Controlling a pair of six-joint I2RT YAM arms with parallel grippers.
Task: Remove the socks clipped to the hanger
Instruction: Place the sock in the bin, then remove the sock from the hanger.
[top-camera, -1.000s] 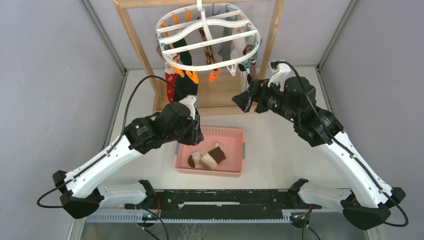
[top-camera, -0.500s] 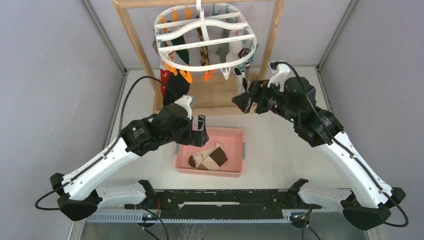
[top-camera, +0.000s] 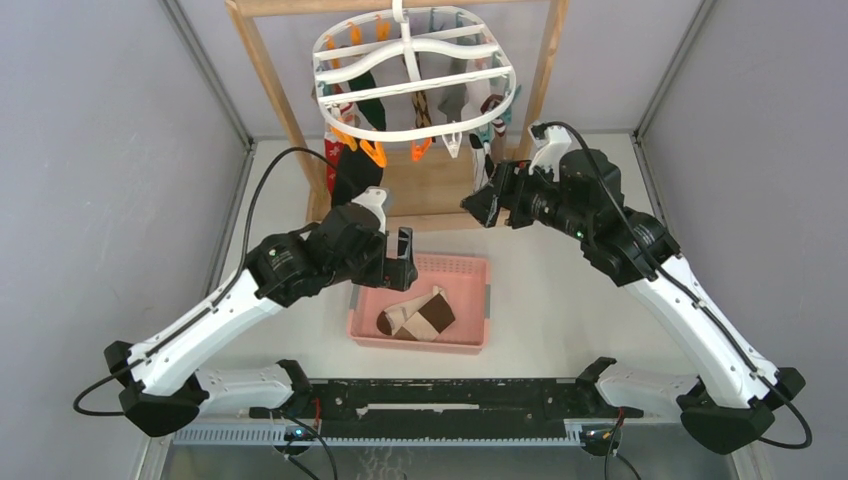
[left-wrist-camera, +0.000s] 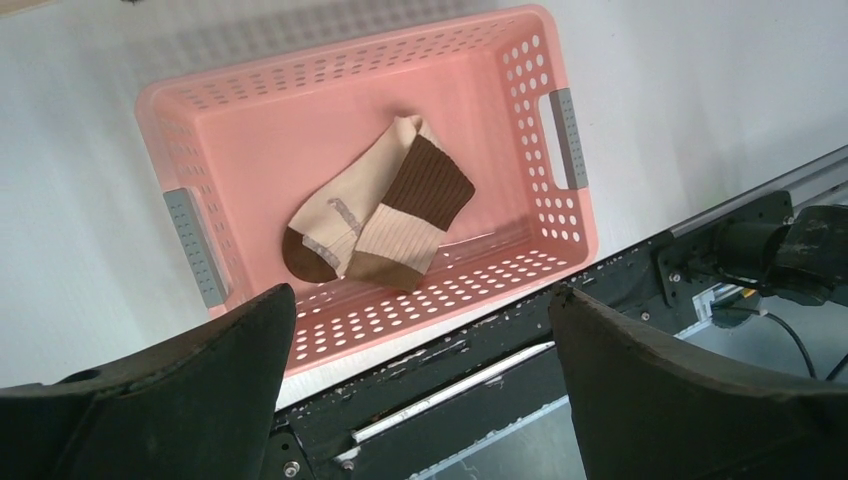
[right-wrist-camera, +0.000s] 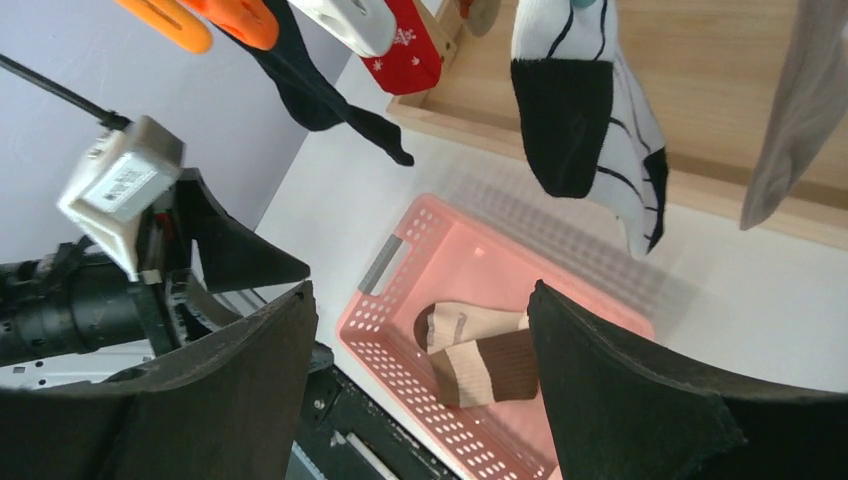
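Observation:
The white hanger (top-camera: 415, 75) hangs from a wooden frame with several socks clipped under it. Among them are a red patterned sock (right-wrist-camera: 410, 45), a black one (right-wrist-camera: 320, 95), a white black-striped one (right-wrist-camera: 590, 110) and a grey one (right-wrist-camera: 800, 110). One beige-and-brown sock lies loose in the pink basket (top-camera: 487, 300). My left gripper (top-camera: 403, 255) hovers open over the basket's far left corner, with nothing between its jaws (left-wrist-camera: 422, 295). My right gripper (top-camera: 478, 205) is open and empty just below the striped sock, its jaws (right-wrist-camera: 420, 290) apart from the fabric.
The wooden frame (top-camera: 270, 80) stands at the back, its base board behind the basket. Orange clips (top-camera: 375, 152) dangle from the hanger's left side. Grey walls close in on both sides. A black rail (top-camera: 440, 395) runs along the near edge.
My left gripper has opened above the basket and a beige-and-brown sock has settled there. The hanger has swayed. My right arm has edged slightly downward.

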